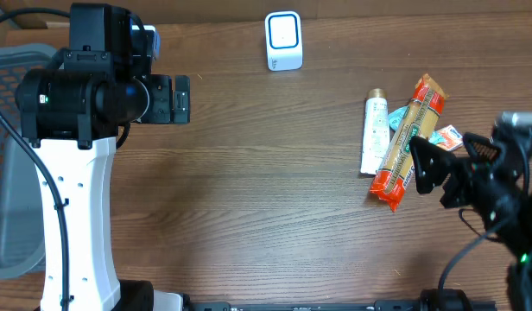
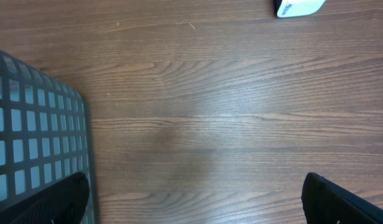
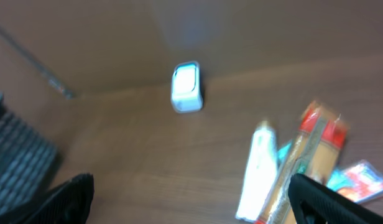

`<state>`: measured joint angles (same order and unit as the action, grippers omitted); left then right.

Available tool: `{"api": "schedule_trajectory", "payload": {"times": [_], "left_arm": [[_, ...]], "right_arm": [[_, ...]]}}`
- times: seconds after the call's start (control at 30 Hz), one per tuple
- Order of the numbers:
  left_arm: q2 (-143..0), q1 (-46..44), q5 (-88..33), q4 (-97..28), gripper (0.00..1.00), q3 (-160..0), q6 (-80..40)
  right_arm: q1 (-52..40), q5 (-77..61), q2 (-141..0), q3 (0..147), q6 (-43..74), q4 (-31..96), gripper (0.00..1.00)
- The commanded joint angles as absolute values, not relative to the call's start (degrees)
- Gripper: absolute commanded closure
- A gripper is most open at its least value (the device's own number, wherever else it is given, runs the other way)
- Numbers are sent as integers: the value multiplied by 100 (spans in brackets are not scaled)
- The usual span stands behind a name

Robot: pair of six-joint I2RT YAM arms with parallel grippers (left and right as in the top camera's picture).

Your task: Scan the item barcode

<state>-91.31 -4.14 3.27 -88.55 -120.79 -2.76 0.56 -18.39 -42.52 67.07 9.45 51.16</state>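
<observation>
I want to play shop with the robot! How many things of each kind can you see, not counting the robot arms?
white barcode scanner: 1
white tube: 1
long orange packet: 1
small flat packet: 2
grey mesh basket: 1
Total: 6

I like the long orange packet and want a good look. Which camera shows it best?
The overhead view: the orange packet is sharp and almost whole there. The right wrist view shows it blurry and cut off at the bottom. The left wrist view misses it.
</observation>
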Motion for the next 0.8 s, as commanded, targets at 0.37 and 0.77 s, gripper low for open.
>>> {"api": "schedule_trajectory", "payload": {"times": [0.37,0.77], "left_arm": [[-9150,-451,338,-8847,0,-12123,-167],[-9150,-451,338,-8847,0,-12123,-167]], "right_arm": [[-401,558,-1374,2714,961,1682,0],[-408,550,-217,825,965,-255,0]]}}
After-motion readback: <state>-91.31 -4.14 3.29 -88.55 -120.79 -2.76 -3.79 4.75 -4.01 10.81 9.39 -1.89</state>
